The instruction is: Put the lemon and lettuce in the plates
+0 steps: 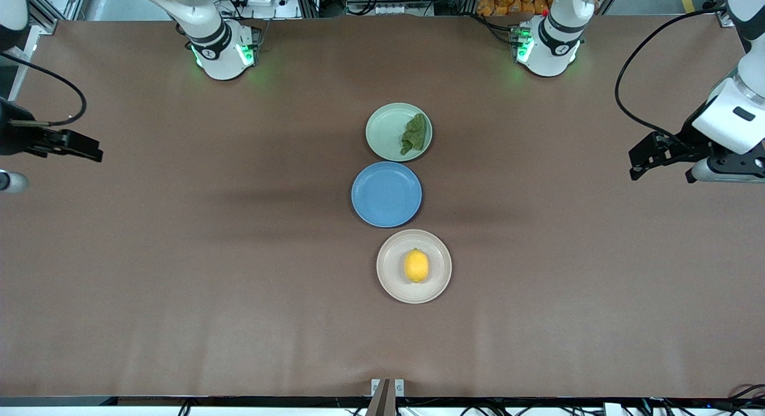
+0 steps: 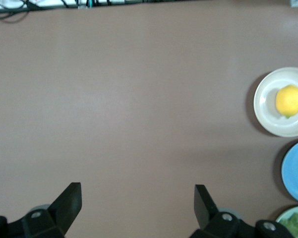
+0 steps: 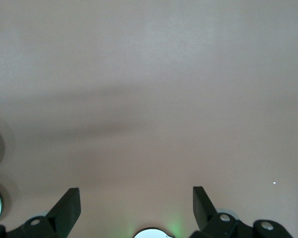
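Front view is showing the small yellow oval lemon (image 1: 416, 265) lying in the beige-cream round plate (image 1: 392, 284) and the wrinkly dark green lettuce (image 1: 414, 134) in the mint green plate (image 1: 382, 132), mid-table. Left gripper (image 1: 638, 162) and right gripper (image 1: 89, 149) are hovering open, empty, over opposite table ends.

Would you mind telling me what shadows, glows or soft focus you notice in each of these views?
Front view: broad soft arm shadows band the table beside the blue plate, and green glows mark both bases. Left wrist view: the lemon on the beige plate looks slightly soft. Right wrist view: a diffuse shadow crosses the table, with a green glow at the frame edge.
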Robot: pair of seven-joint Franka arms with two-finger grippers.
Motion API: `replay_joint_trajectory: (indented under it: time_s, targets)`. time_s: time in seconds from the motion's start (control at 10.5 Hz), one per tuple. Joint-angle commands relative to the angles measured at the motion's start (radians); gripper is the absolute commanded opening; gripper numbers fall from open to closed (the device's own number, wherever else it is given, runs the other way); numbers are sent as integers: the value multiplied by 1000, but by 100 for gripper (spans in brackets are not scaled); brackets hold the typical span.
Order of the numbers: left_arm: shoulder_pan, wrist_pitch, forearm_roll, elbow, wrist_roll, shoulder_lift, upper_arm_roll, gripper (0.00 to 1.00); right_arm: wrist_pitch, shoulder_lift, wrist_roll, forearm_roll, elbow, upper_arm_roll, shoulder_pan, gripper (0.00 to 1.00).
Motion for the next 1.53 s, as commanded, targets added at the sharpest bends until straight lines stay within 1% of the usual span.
replay_joint_trajectory:
  time_s: [0.0, 0.1, 0.19, 0.29, 0.38, 0.57, 0.86, 0.95, 1.15, 1.43]
  targets:
    - [0, -89, 18, 35, 18, 7, 0, 100, 30, -23, 3, 32, -37, -60, 28, 100]
    - [-8, -92, 18, 32, 18, 8, 0, 100, 54, -21, 2, 59, -42, -86, 39, 100]
    - [-16, -95, 21, 31, 16, 10, 0, 100, 86, -22, -3, 72, -51, -120, 63, 100]
    - [-32, -101, 36, 32, 16, 10, 1, 100, 114, -24, -5, 72, -59, -138, 80, 100]
    - [-39, -101, 54, 31, 16, 10, 1, 100, 117, -23, -6, 72, -59, -139, 81, 100]
    - [-42, -118, 52, 34, 10, 5, 1, 100, 120, -22, -8, 73, -59, -139, 81, 100]
    - [-4, -130, -13, 49, 4, -6, 1, 100, 117, -15, -11, 73, -57, -137, 79, 100]
    - [3, -136, -13, 72, 7, -6, 4, 100, 114, -15, -11, 73, -57, -137, 81, 100]
    - [3, -149, -1, 89, 13, -6, 6, 100, 110, -18, -12, 67, -57, -137, 82, 100]
    - [0, -149, -1, 87, 13, -4, 0, 100, 100, -21, -12, 66, -57, -136, 91, 100]
